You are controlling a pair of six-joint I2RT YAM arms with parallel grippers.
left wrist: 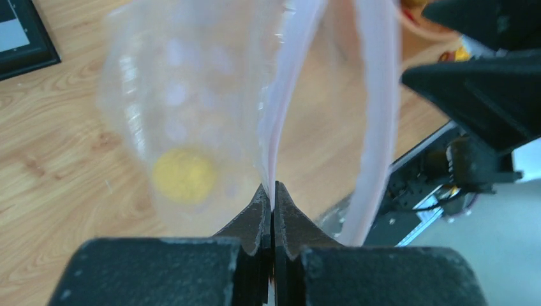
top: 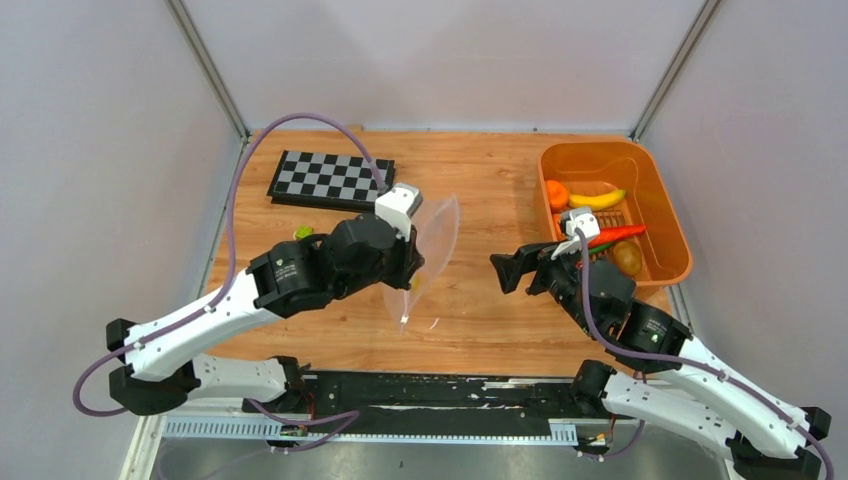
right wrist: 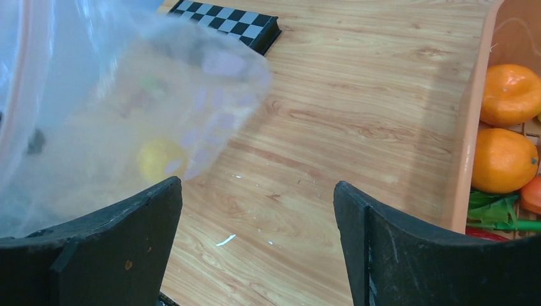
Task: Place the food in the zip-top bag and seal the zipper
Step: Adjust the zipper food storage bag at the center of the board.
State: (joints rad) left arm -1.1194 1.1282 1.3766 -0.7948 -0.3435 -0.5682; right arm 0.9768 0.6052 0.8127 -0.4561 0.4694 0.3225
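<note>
Left jaws: shut tight on 1 lip of the zipper, partway along it.
Why held that way: with only 1 lip pinched, the other lip is free, and the mouth of the zip-top bag gapes open. That looks like the way to make room for the food.
Bag: it stands up on its edge above the worktop. The pictures do not show if its low corner touches the wood.
Zipper: the 2 pink lips are apart, so the bag is not sealed yet.
Inside the bag: 1 yellow piece shows through the plastic.
Right jaws: wide open, with nothing in them.
Right jaws and the bag: they point at the open mouth from the side, near it but not touching.
Other food: the orange balls and more pieces lie in the orange basket, just beside the right arm and well apart from the bag.
Bag and left jaws: the pinched lip comes straight out from between them, and the body of the bag spreads out beyond.
Next move, a guess: the right jaws would need to close at the mouth of the bag.
</note>
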